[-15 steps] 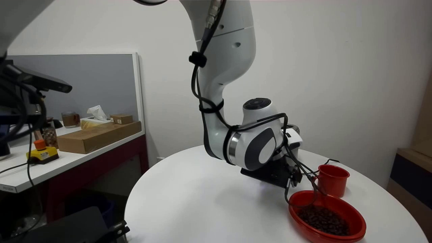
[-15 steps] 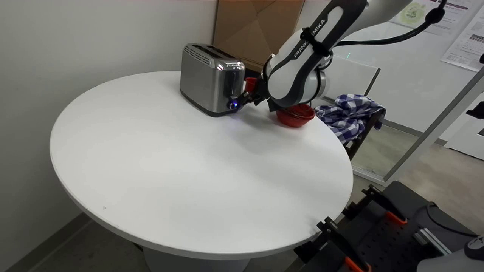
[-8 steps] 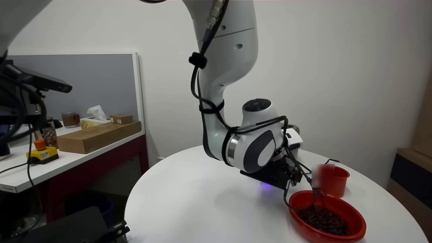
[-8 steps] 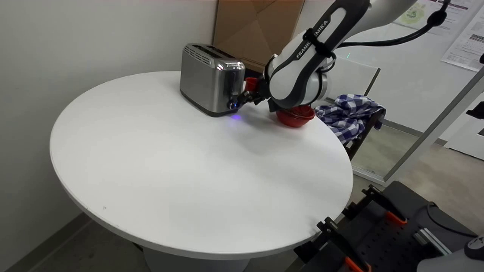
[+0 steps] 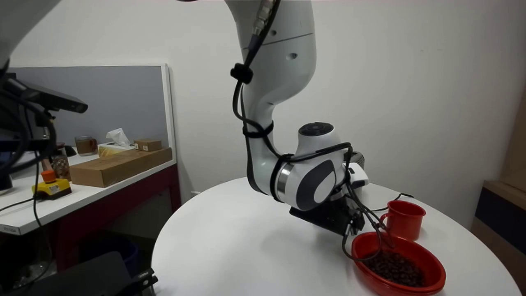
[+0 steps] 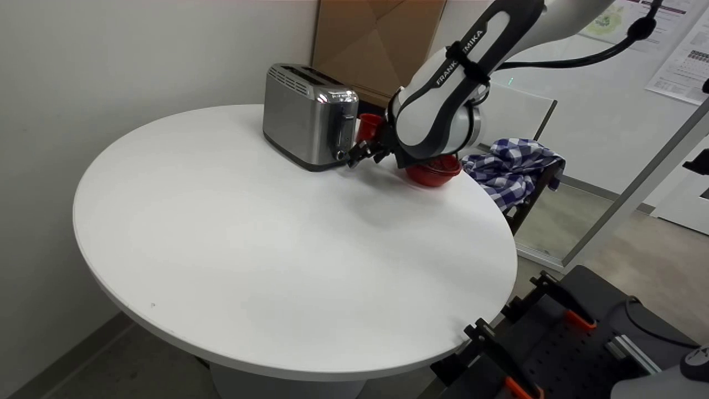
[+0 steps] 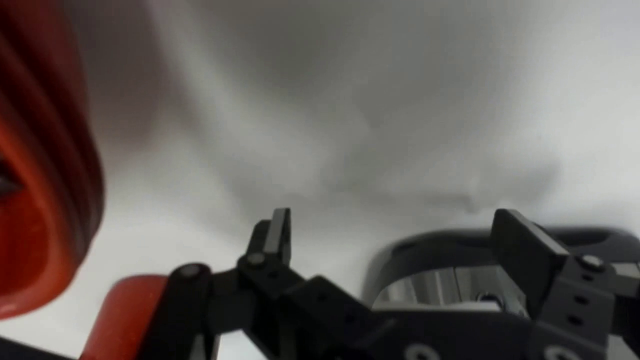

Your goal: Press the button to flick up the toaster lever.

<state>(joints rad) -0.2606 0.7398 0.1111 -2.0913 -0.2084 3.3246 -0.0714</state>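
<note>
Toaster stands on a round table near a wall.

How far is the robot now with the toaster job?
Done: on the toaster, the lever appears high and the earlier blue glow below it is gone, so the press seems finished. In hand: nothing held; the gripper stands open beside the toaster. Left: probably only backing away.
</note>
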